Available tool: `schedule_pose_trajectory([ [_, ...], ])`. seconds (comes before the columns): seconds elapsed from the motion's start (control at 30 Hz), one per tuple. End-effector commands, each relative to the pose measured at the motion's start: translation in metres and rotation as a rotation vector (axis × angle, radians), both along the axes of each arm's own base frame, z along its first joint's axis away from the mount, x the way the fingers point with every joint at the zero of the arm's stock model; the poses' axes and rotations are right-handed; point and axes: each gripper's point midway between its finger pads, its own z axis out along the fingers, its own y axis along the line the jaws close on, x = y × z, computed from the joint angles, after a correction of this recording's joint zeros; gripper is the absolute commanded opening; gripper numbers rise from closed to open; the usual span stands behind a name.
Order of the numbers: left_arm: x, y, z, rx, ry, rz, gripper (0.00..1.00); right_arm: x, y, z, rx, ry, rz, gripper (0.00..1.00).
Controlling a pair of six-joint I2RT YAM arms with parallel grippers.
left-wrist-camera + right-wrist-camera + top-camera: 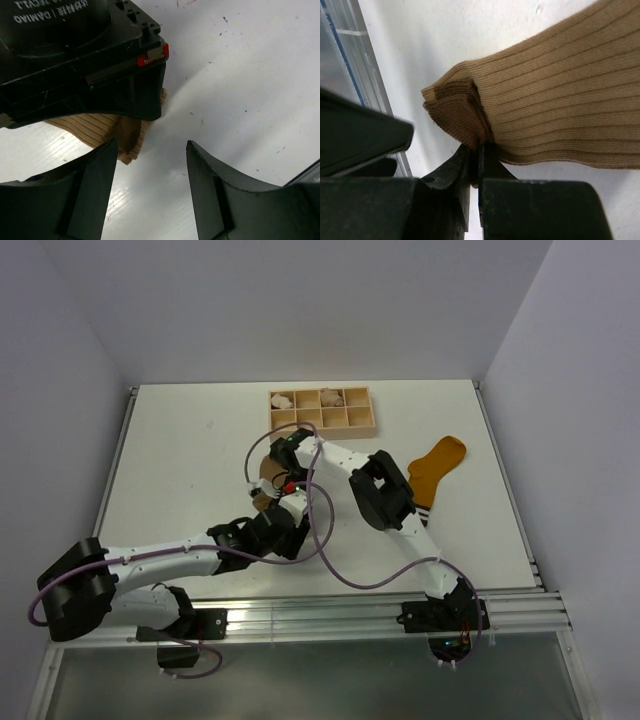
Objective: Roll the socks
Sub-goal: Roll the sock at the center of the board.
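The tan-brown ribbed sock (pixel 560 105) lies at the table's middle, mostly hidden under the arms in the top view (pixel 263 470). My right gripper (pixel 477 147) is shut on its folded, bunched edge, low over the table (pixel 279 494). My left gripper (pixel 151 145) is open and empty, just right of the sock's edge (pixel 117 132), right under the right gripper's body; in the top view it sits close to the sock's near side (pixel 272 522). The mustard-orange sock (pixel 437 464) lies flat to the right, its striped cuff toward the near side.
A wooden compartment tray (pixel 372 426) stands at the back of the table, with pale beige bundles (pixel 331 396) in its rear cells. Purple cables loop over the table's middle. Metal rails run along the near edge.
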Motion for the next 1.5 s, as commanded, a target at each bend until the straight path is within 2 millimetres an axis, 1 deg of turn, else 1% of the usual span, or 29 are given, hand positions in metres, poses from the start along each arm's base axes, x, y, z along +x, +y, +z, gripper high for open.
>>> schedule_pose_trajectory([
  [0.0, 0.006, -0.030, 0.021, -0.093, -0.041, -0.060, 0.63, 0.000, -0.047, -0.040, -0.185, 0.030, 0.034, 0.00],
  [0.1, 0.007, -0.028, 0.014, -0.074, -0.026, -0.066, 0.60, 0.004, -0.052, -0.040, -0.186, 0.027, 0.020, 0.00],
  [0.13, 0.010, -0.032, 0.017, -0.099, -0.035, -0.069, 0.59, 0.005, -0.052, -0.040, -0.187, 0.023, 0.020, 0.00],
  [0.17, 0.009, -0.032, 0.014, -0.103, -0.026, -0.078, 0.58, 0.006, -0.053, -0.040, -0.189, 0.021, 0.019, 0.00],
  [0.27, 0.016, -0.027, 0.005, -0.098, -0.003, -0.074, 0.54, 0.005, -0.054, -0.041, -0.193, 0.024, 0.017, 0.00],
  [0.3, 0.017, -0.028, 0.005, -0.098, -0.002, -0.078, 0.53, 0.005, -0.055, -0.042, -0.195, 0.026, 0.013, 0.00],
  [0.37, 0.015, -0.032, 0.005, -0.111, 0.006, -0.099, 0.52, 0.005, -0.055, -0.044, -0.201, 0.023, 0.013, 0.00],
  [0.43, 0.014, -0.033, 0.000, -0.103, 0.015, -0.106, 0.49, 0.005, -0.055, -0.046, -0.203, 0.024, 0.010, 0.00],
  [0.47, 0.013, -0.032, -0.007, -0.084, 0.034, -0.108, 0.48, 0.005, -0.055, -0.046, -0.205, 0.027, 0.009, 0.00],
  [0.6, 0.009, -0.036, -0.013, -0.078, 0.070, -0.122, 0.42, 0.005, -0.056, -0.047, -0.209, 0.021, 0.004, 0.00],
  [0.63, 0.009, -0.036, -0.015, -0.078, 0.074, -0.120, 0.37, 0.005, -0.056, -0.047, -0.210, 0.019, 0.003, 0.00],
  [0.67, 0.008, -0.035, -0.015, -0.081, 0.077, -0.118, 0.35, 0.006, -0.056, -0.047, -0.209, 0.018, 0.003, 0.00],
  [0.8, 0.007, -0.030, -0.019, -0.076, 0.094, -0.088, 0.33, 0.007, -0.056, -0.047, -0.208, 0.009, 0.001, 0.00],
  [0.87, 0.004, -0.030, -0.021, -0.075, 0.110, -0.089, 0.28, 0.008, -0.055, -0.047, -0.208, 0.008, -0.003, 0.00],
  [0.9, 0.004, -0.030, -0.023, -0.074, 0.117, -0.084, 0.27, 0.008, -0.055, -0.047, -0.209, 0.005, -0.002, 0.00],
  [1.1, -0.001, -0.028, -0.036, -0.051, 0.168, -0.060, 0.30, 0.011, -0.055, -0.045, -0.210, -0.014, -0.010, 0.00],
  [1.2, 0.002, -0.026, -0.037, -0.050, 0.170, -0.026, 0.35, 0.012, -0.054, -0.044, -0.210, -0.020, -0.011, 0.00],
  [1.23, 0.003, -0.025, -0.036, -0.051, 0.167, -0.020, 0.40, 0.012, -0.054, -0.044, -0.210, -0.017, -0.011, 0.00],
  [1.27, 0.002, -0.020, -0.040, -0.030, 0.178, -0.004, 0.43, 0.012, -0.054, -0.043, -0.208, -0.022, -0.011, 0.00],
  [1.33, 0.003, -0.019, -0.040, -0.029, 0.176, 0.009, 0.49, 0.012, -0.054, -0.043, -0.207, -0.021, -0.012, 0.00],
  [1.43, 0.004, -0.020, -0.042, -0.021, 0.176, 0.006, 0.49, 0.012, -0.053, -0.042, -0.203, -0.023, -0.016, 0.00],
  [1.47, 0.003, -0.020, -0.045, -0.012, 0.182, 0.007, 0.49, 0.012, -0.053, -0.042, -0.201, -0.022, -0.015, 0.00],
])
